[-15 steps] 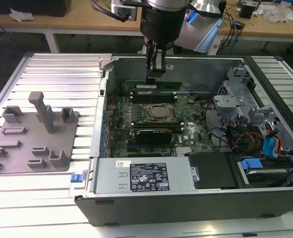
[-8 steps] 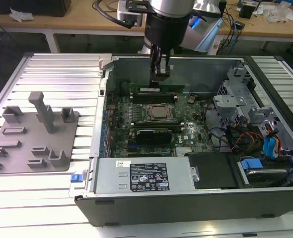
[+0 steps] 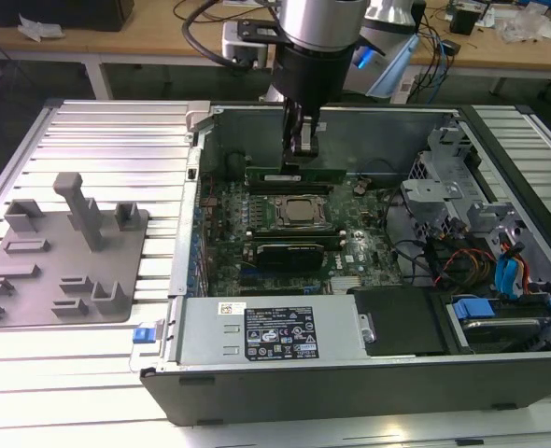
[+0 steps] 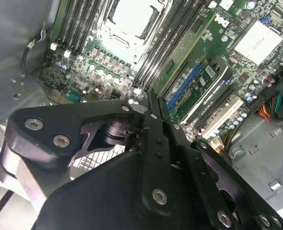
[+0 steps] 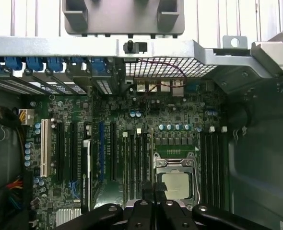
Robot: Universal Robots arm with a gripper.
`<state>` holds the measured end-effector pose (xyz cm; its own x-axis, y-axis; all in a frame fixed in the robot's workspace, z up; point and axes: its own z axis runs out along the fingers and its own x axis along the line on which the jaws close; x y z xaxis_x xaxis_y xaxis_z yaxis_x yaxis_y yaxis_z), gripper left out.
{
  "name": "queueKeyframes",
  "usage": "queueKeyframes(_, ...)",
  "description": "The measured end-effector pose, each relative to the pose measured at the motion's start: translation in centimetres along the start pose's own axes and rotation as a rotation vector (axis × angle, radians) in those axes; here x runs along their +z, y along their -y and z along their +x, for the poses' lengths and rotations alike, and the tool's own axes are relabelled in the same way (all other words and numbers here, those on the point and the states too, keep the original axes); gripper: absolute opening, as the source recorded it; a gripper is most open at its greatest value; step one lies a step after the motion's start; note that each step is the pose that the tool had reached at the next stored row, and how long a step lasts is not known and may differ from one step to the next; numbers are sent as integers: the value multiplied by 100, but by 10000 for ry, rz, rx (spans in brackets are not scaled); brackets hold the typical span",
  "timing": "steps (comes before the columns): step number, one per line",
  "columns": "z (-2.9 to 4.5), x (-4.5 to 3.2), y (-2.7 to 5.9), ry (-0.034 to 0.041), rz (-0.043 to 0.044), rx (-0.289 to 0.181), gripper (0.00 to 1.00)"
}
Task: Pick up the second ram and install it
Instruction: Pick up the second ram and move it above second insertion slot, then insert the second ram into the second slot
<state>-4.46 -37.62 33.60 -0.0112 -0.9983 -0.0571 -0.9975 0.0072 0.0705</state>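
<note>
Little left, seemingly: second ram [image 3: 294,173] upright on far side of processor socket [image 3: 299,211], hand [image 3: 303,155] closed on its top edge, holding it; cannot tell whether latched.

My wrist was a silver metal cylinder [image 3: 322,19] above a black collar [image 3: 303,75], with a black cable [image 3: 186,35] looping beside it. My matte black linkage gripper [image 4: 151,98] carried round silver screws [image 4: 159,196] at its pivots.

motherboard [image 5: 180,112] inside an open computer case [image 5: 259,158]; processor socket [image 5: 176,179] flanked by black memory slots [image 5: 133,160]; end effector [image 5: 154,190], fingers together, at the socket's edge.
</note>
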Motion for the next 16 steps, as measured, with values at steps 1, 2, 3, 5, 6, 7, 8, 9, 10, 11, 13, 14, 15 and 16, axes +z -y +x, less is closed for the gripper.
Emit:
queueKeyframes(1, 1, 26, 3, 1, 3, -1, 9)
queueKeyframes(2, 2, 42, 5, 1, 4, -1, 9)
queueKeyframes(3, 2, 42, 5, -1, 3, -1, 9)
queueKeyframes(5, 3, 43, 5, 0, 4, -1, 9)
queueKeyframes(6, 3, 44, 5, 0, 4, -1, 9)
queueKeyframes(7, 3, 44, 5, 0, 4, -1, 9)
queueKeyframes(8, 3, 44, 5, 0, 3, -1, 9)
queueKeyframes(9, 3, 44, 5, 0, 3, -1, 9)
queueKeyframes(10, 3, 44, 5, 0, 4, -1, 9)
queueKeyframes(11, 3, 45, 5, 0, 4, -1, 9)
queueKeyframes(13, 3, 45, 5, 0, 4, -1, 9)
queueKeyframes(14, 3, 45, 5, 0, 4, -1, 9)
queueKeyframes(15, 3, 45, 5, 0, 4, -1, 9)
queueKeyframes(16, 3, 45, 5, 0, 4, -1, 9)
